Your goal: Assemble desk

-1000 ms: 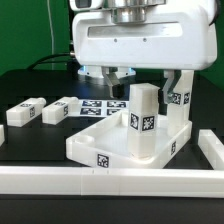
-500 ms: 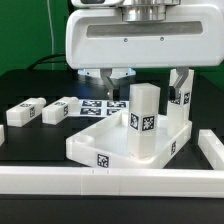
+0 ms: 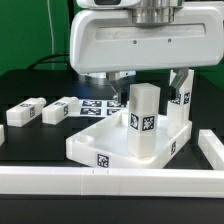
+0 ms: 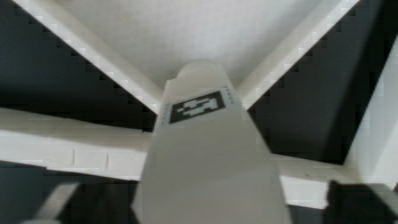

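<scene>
The white desk tabletop [image 3: 100, 133] lies tray-side up on the black table. One white leg [image 3: 143, 120] stands upright in its near corner and shows a tag. A second leg [image 3: 181, 97] stands at the far corner on the exterior view's right. Two loose legs [image 3: 25, 113] [image 3: 61, 110] lie on the exterior view's left. My gripper [image 3: 120, 78] straddles the top of the near upright leg. In the wrist view that leg [image 4: 205, 150] runs between my dark fingertips [image 4: 57, 205], with a gap on each side. My gripper [image 4: 210, 208] is open and holds nothing.
The marker board [image 3: 98, 105] lies flat behind the tray. A long white border rail [image 3: 90, 180] runs along the front and turns up the exterior view's right side [image 3: 210, 148]. The hand's big white body hides the scene behind it.
The hand has shifted only slightly above the near upright leg. The tabletop and all the legs stay where they were.
</scene>
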You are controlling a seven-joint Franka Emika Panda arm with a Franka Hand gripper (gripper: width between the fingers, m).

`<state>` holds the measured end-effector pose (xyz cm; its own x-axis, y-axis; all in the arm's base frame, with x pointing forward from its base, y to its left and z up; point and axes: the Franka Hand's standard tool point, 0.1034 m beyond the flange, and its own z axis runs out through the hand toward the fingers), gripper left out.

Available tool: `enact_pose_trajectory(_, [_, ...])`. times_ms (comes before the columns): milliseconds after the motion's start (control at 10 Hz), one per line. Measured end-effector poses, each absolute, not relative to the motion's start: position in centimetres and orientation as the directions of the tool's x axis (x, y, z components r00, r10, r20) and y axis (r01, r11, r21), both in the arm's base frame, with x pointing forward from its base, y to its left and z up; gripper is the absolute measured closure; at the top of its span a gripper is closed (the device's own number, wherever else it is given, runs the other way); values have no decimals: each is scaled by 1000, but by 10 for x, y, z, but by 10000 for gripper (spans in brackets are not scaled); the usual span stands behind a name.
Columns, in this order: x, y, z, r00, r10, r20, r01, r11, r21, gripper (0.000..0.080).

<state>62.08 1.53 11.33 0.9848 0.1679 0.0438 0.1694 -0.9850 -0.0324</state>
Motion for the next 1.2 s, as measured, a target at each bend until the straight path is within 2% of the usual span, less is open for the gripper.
enact_pose_trajectory(200, [621, 15, 113, 985, 167, 44, 169, -985, -33, 514])
enact_pose_trajectory(600, [621, 15, 113, 988, 148, 43, 150, -988, -34, 511])
enact_pose_trajectory(700, [621, 15, 113, 996, 81, 41, 82, -996, -41, 511])
enact_pose_trajectory(900, [621, 15, 114, 990, -139, 28, -137, -987, -80, 511])
enact_pose_trajectory(1200, [619, 23, 114, 903, -430, -5, -428, -898, -96, 511])
